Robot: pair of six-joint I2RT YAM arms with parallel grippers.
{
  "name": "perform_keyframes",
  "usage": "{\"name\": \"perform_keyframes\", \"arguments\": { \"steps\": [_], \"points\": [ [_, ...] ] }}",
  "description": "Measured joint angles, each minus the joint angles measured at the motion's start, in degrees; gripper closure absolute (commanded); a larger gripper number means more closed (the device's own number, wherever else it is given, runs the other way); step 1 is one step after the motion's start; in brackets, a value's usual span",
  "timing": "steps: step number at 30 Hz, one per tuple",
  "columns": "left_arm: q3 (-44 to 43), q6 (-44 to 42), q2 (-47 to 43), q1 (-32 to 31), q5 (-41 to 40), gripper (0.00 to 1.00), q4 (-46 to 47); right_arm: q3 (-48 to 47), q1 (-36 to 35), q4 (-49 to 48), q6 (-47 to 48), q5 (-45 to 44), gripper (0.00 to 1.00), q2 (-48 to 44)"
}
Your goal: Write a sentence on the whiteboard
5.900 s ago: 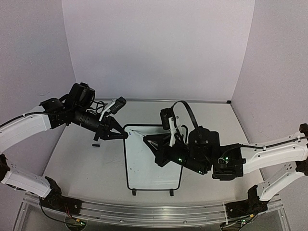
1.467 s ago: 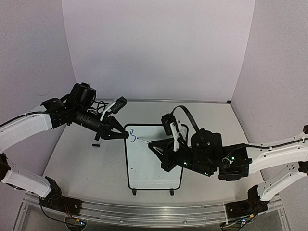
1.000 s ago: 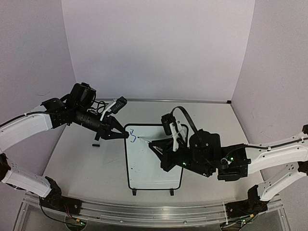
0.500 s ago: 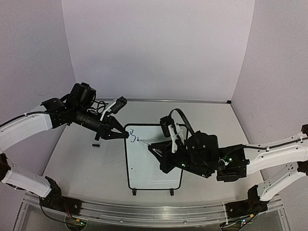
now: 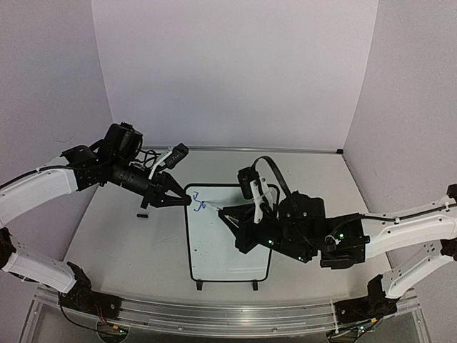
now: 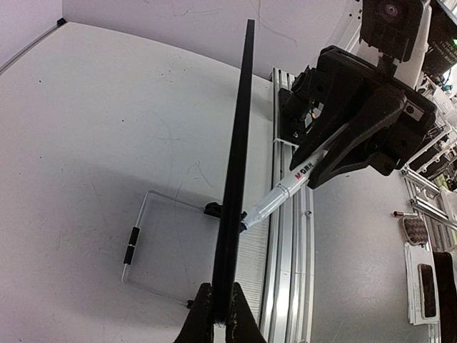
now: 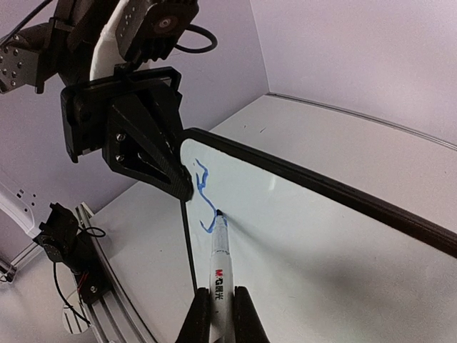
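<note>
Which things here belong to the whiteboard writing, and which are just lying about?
In use: whiteboard, held by left pincer; marker, in right pincer; blue writing.
Lying about: small black piece on the table.

A whiteboard [image 5: 214,250] with a thin black frame sits in the middle of the gray desk [image 5: 128,250], its two little black feet toward the arms. The left gripper [image 5: 187,201] pinches its far left corner. The right gripper [image 5: 227,216] holds a white marker [image 5: 213,209], whose tip touches the board beside some blue marks [image 5: 199,205] (too small to read). A small black piece [image 5: 142,214] lies on the desk left of the board.
</note>
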State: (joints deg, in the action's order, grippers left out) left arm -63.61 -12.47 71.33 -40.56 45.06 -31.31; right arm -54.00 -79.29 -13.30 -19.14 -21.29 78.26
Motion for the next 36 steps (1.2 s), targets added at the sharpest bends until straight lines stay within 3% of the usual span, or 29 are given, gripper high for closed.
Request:
{"name": "perform_keyframes", "arguments": {
  "steps": [16,36],
  "points": [
    [0.0,0.0,0.3,0.0,0.1,1.0,0.4,2.3,0.0,-1.5,-1.2,-2.7,1.0,-3.5],
    [0.0,0.1,0.3,0.0,0.2,1.0,0.5,2.3,0.0,3.1,-4.2,0.1,1.0,-2.4]
  ]
}}
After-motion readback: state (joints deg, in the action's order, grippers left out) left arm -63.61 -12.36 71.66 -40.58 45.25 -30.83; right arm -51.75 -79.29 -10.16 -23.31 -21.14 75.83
